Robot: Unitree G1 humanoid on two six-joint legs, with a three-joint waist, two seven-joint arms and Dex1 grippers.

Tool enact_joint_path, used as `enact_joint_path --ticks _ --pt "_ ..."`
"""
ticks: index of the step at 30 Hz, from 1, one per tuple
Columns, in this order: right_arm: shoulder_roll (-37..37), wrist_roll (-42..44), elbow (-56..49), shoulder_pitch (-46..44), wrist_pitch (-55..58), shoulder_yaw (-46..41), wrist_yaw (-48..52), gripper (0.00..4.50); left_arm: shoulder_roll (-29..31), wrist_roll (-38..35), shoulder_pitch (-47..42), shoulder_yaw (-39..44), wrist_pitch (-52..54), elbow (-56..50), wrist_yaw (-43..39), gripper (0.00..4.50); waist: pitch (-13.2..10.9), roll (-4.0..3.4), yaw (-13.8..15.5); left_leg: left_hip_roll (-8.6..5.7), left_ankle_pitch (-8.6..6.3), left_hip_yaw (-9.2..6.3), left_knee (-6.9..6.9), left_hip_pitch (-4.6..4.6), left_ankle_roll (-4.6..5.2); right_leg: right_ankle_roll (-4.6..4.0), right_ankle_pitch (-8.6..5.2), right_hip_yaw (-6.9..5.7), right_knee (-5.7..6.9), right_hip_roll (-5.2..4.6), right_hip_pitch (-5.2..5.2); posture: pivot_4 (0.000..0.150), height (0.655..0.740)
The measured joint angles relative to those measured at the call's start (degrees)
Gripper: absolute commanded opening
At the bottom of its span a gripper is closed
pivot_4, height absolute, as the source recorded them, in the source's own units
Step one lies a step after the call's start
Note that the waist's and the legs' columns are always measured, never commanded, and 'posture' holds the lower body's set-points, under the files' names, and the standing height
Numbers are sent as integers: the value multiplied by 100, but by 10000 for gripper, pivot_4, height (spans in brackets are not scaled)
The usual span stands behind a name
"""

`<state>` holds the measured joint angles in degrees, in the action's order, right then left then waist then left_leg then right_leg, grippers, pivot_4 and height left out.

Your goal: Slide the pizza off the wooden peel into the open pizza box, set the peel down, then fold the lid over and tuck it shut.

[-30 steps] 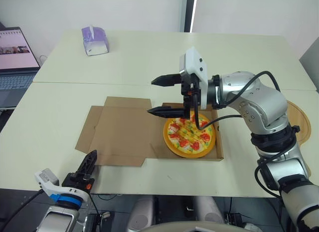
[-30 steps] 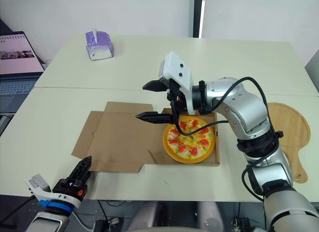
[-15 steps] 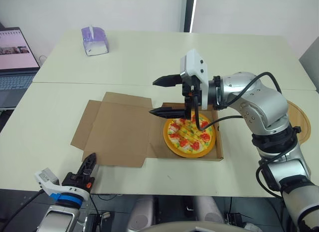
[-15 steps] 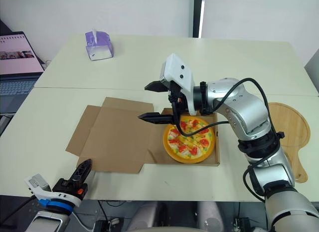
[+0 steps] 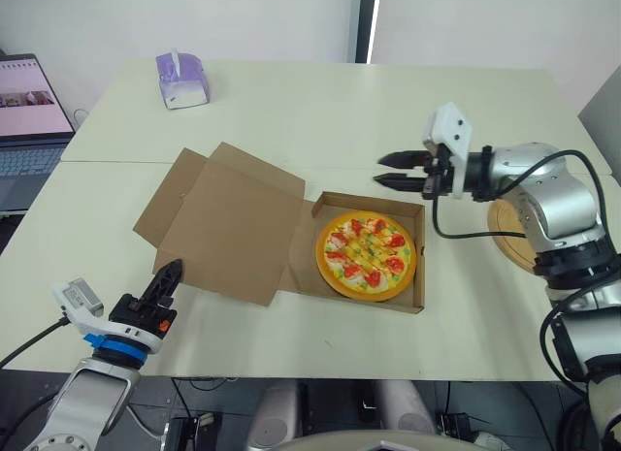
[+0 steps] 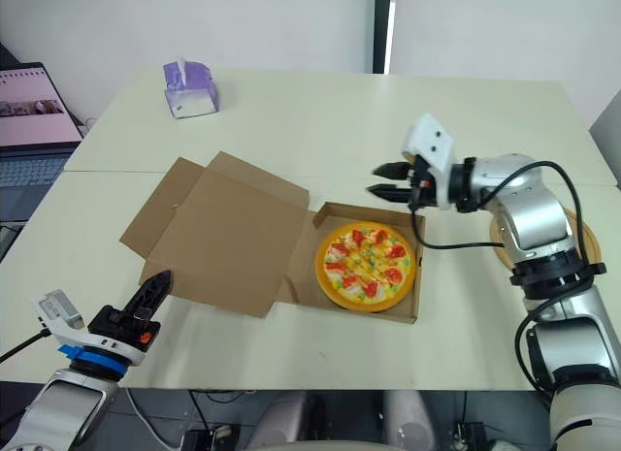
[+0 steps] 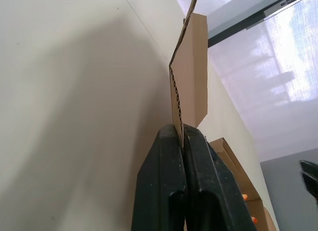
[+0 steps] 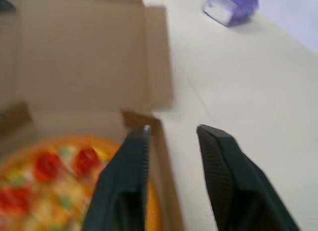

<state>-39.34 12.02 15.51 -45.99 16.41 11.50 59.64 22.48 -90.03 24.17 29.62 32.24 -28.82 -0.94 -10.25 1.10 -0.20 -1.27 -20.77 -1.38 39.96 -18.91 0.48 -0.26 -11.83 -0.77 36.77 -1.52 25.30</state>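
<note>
Pinching the tilted lid's [image 5: 228,228] corrugated edge in the left gripper [image 7: 181,134], plain from the left wrist. Right gripper [image 5: 380,170] spread above the pizza box's [image 5: 420,262] far edge. Pizza [image 5: 366,255] inside, peel [image 5: 506,230] half hidden behind that arm, tissue box [image 5: 181,80] well apart.

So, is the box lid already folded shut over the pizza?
No, the lid is swung out to one side of the box, and the pizza lies uncovered inside it.

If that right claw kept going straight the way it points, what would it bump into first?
Probably the far flap of the raised lid; depth is unclear, so the right gripper might slip past it.
</note>
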Motion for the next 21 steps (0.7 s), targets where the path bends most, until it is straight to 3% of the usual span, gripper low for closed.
enact_joint_path --ticks 2,6,10,14,21 --pt "-123 -534 1078 -137 -715 112 -48 123 73 1 -122 -1 21 119 -81 0 -2 3 1 0 8 4 0 0 -12 0 0 3 0 0 0 1500 7400" --pt "-76 -1207 2742 -506 -1728 314 -106 123 289 26 -389 2 77 302 -245 0 -2 3 -13 3 13 9 -1 2 -21 -2 0 7 3 3 2 1500 7400" --pt "152 -1381 3487 -527 -2165 317 63 123 410 102 -510 0 145 489 -367 0 -3 3 -19 4 13 9 -1 1 -22 -1 0 8 3 3 3 1500 7400" --pt "149 -1170 3238 -311 -2050 141 564 123 736 154 -986 -33 318 635 -475 0 -5 5 34 3 14 -5 1 -2 -24 0 1 2 3 2 0 1500 7400" --pt "-227 -732 1540 790 -1119 -145 1056 123 1373 559 -2845 -361 701 1399 -707 0 -6 6 78 -1 16 -9 1 -6 -29 2 3 -3 4 -3 2 1500 7400"
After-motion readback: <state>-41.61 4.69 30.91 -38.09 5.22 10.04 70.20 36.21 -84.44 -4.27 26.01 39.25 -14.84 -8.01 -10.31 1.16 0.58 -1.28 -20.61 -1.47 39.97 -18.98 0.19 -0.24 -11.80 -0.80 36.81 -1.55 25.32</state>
